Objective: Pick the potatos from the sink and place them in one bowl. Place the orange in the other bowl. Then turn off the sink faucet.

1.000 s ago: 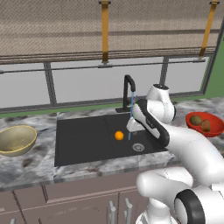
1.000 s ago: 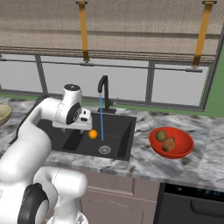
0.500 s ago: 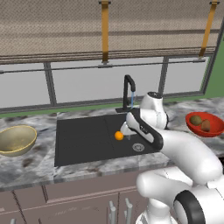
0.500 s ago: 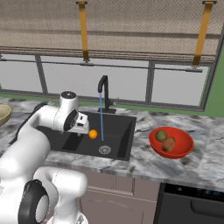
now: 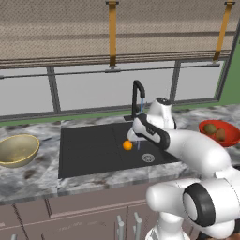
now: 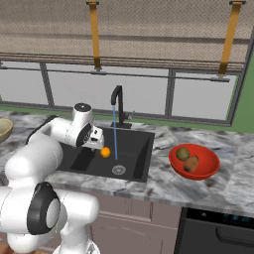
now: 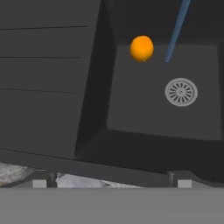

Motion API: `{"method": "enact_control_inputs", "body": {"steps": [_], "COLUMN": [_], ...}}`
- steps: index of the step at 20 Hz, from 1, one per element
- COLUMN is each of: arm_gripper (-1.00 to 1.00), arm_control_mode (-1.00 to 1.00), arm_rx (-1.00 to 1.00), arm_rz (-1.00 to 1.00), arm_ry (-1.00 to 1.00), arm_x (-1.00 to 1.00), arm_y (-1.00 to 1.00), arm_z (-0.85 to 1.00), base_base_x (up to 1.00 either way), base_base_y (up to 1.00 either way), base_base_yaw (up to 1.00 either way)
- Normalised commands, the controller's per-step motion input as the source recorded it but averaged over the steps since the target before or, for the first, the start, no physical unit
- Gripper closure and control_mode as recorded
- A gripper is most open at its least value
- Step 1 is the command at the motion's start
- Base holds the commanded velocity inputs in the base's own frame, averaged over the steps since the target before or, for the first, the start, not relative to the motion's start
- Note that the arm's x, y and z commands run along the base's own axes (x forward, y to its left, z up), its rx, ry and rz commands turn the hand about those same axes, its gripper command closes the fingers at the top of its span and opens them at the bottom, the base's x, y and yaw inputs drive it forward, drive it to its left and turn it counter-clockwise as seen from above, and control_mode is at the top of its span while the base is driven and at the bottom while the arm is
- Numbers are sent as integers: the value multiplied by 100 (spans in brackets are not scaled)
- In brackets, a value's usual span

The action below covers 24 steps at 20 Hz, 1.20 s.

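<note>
The orange (image 5: 127,145) (image 6: 105,152) (image 7: 141,48) lies on the floor of the black sink (image 5: 89,150) (image 7: 148,113), beside the thin stream of water (image 6: 115,134) falling from the black sink faucet (image 5: 137,96) (image 6: 117,99). My gripper (image 7: 111,183) (image 6: 98,144) hangs open high above the sink's front edge, well away from the orange, with nothing between its fingers. The two potatos (image 6: 182,154) (image 6: 191,163) rest in the red bowl (image 6: 198,174) (image 5: 206,136) on the counter to the right. The tan-yellow bowl (image 5: 16,149) stands on the counter far left, with nothing in it.
A round silver drain (image 7: 181,92) (image 5: 148,158) sits to the right of the orange. Grey marbled counter (image 6: 163,183) surrounds the sink. A window with a blind runs along the wall behind the faucet. A dark appliance front (image 6: 218,233) is below the counter on the right.
My hand has come down and swung from the red bowl's side toward the orange in the sink, staying open. The orange, bowls and potatos have not moved.
</note>
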Motion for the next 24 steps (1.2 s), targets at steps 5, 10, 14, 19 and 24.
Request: {"method": "enact_control_inputs", "body": {"steps": [5,10,14,19,24], "arm_gripper": [-100,-100,-100,-100,-100], "arm_control_mode": [-100,-100,-100,-100,-100], "arm_rx": [4,5,5,8,8], "arm_rz": [0,0,0,0,0], "arm_ry": [0,0,0,-2,0], "arm_x": [19,1,0,2,18], "arm_y": [-22,-27,-7,0,0], "arm_z": [0,0,-14,-37,-24], "base_base_x": [0,0,0,0,0], "base_base_y": [0,0,0,0,0], "base_base_yaw": [0,0,0,0,0]}}
